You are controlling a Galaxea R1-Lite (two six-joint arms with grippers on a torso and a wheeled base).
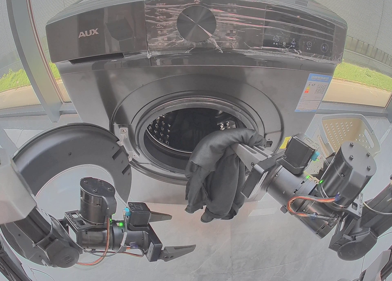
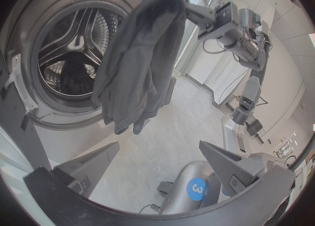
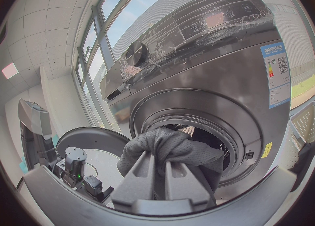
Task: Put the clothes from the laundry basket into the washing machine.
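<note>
garment [image 1: 216, 171] of dark grey cloth hangs from the right pincer [image 1: 244, 149] just in front of the washing machine [image 1: 196, 77], at the lower right of its round opening and outside the drum [image 1: 163, 130], loose ends dangling above the pale floor [image 1: 253, 249]. the right wrist view gives the grip close up: two grey fingers [image 3: 144, 177] pressed narrow on a bunched fold, the rest of the cloth draped over and past them. the head view hides those fingertips under the fabric, but takes in the white perforated laundry basket [image 1: 351, 130] standing at the machine's right side, beyond the right arm. the door [image 1: 69, 151] stands swung fully open on the robot's left. low in front of it, the left pincer [image 1: 182, 231] holds nothing, its two black fingers [image 1: 177, 251] spread wide, well apart from the garment. the left wrist view looks past those spread fingers and up into the drum, where ribbed steel walls and a second dark heap [image 2: 75, 79] lying at the bottom can be seen; from the head view the drum's inside reads as little more than shadow. whether the basket holds more clothes cannot be told.
</note>
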